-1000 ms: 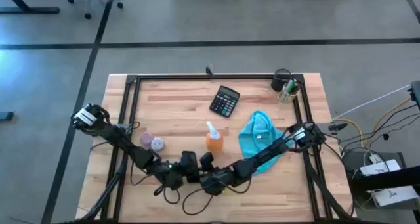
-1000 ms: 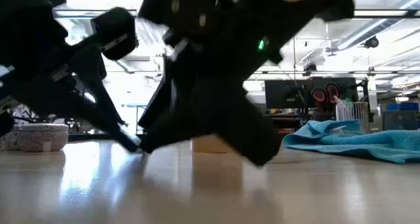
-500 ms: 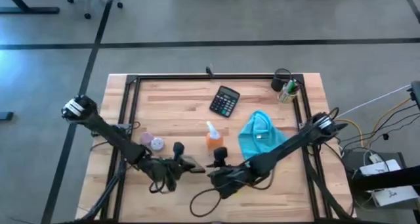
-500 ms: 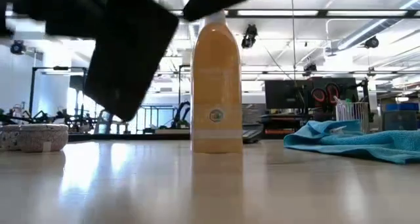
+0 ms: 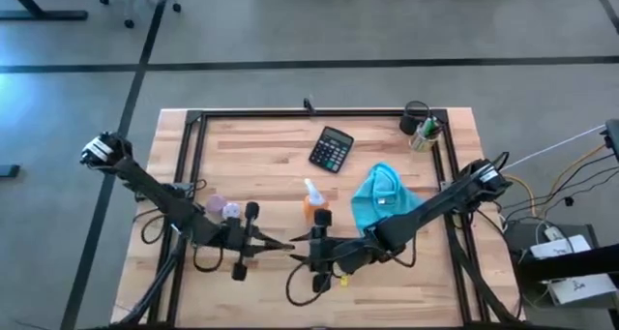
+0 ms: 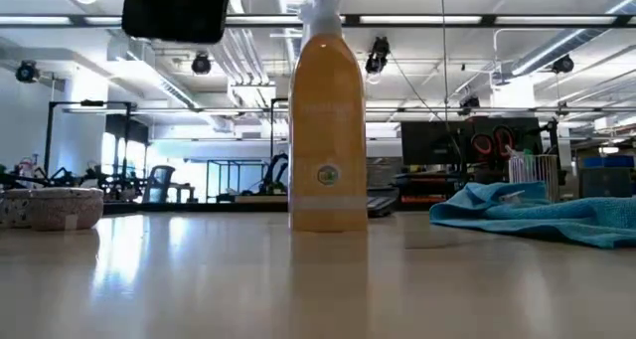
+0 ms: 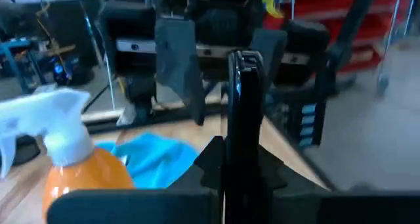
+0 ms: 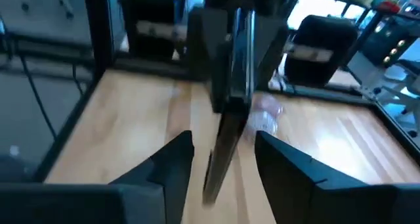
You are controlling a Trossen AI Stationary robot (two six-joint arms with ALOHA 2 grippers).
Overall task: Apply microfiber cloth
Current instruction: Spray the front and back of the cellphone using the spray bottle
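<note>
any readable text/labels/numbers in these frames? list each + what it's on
None can be read.
Orange spray bottle: small round emblem and faint lines of print on its front, too blurred to read.
Black calculator: keys and display too small to read.
Microfiber cloth: small white tag, no legible print.
Pale round containers: a small label, unreadable.
Room behind the table: no legible signs.

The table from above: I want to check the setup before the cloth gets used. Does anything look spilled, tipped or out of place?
Nothing looks spilled or tipped. The orange spray bottle stands upright, the calculator lies flat, and the microfiber cloth lies rumpled rather than spread. Both the left gripper and the right gripper hover near the front edge, apart from it.
</note>
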